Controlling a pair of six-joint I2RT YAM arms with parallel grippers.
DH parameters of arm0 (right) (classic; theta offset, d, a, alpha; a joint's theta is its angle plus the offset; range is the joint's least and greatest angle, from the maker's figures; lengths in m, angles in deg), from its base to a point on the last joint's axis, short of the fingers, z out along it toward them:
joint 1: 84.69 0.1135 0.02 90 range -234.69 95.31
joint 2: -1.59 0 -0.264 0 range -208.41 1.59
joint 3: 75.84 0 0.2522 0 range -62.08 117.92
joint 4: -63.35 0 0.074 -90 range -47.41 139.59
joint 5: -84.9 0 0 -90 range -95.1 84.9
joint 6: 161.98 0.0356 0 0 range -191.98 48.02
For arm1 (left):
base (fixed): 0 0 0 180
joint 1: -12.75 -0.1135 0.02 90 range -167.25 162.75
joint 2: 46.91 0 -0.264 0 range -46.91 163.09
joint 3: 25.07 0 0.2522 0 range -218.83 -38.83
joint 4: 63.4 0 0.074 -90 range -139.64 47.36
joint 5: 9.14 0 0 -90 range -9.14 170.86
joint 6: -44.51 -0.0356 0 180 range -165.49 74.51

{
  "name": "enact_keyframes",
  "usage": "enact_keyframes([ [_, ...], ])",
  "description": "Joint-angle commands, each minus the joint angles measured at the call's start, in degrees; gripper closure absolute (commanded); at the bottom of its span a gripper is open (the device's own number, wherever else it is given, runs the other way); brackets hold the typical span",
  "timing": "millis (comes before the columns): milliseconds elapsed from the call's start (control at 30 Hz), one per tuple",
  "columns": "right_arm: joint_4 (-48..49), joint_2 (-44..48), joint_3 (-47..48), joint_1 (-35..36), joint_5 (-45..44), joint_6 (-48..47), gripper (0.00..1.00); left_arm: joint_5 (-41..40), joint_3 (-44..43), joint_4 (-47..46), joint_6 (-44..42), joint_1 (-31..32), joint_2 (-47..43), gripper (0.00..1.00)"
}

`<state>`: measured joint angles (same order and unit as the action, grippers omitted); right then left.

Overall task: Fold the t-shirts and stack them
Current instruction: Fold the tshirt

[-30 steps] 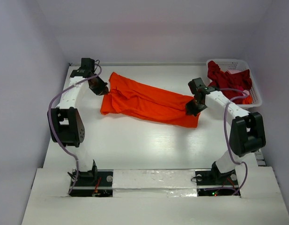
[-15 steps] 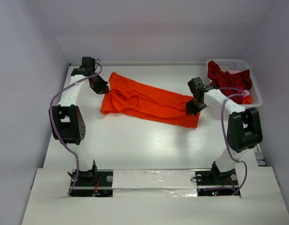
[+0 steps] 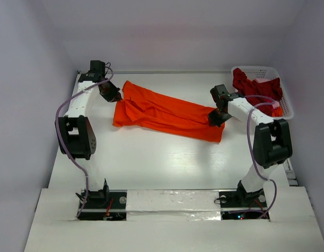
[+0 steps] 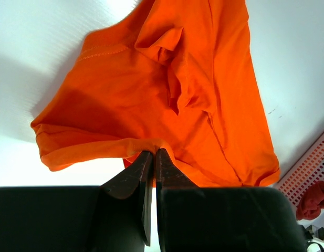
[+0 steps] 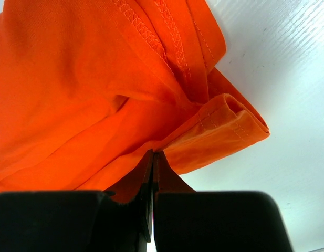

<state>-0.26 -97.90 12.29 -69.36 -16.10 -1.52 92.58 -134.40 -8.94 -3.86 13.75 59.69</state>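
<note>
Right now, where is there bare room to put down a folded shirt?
The widest bare patch of table lies between the orange t-shirt and the arm bases. A narrower strip runs behind the shirt, along the table's far edge. It is crowded at the right, where the right claw, the basket and the dark red t-shirt sit close.

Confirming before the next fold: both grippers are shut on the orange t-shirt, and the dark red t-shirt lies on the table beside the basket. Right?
Not quite. The dark red t-shirt lies in the white lattice basket, not on the table beside it; the top external view shows this. The left gripper and right gripper are indeed shut on the orange t-shirt.
</note>
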Motion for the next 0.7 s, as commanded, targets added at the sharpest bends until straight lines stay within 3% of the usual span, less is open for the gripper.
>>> enact_keyframes([
  [0, 0.8, -0.62, 2.45, -0.39, -1.92, -0.93, 1.0, 0.4, -3.31, 0.78, -0.85, -0.29, 0.27, 1.0],
  [667, 1.77, -3.0, 2.36, -0.39, -1.3, -1.73, 1.0, -0.74, -7.79, -0.01, -1.72, -0.29, 4.48, 1.0],
])
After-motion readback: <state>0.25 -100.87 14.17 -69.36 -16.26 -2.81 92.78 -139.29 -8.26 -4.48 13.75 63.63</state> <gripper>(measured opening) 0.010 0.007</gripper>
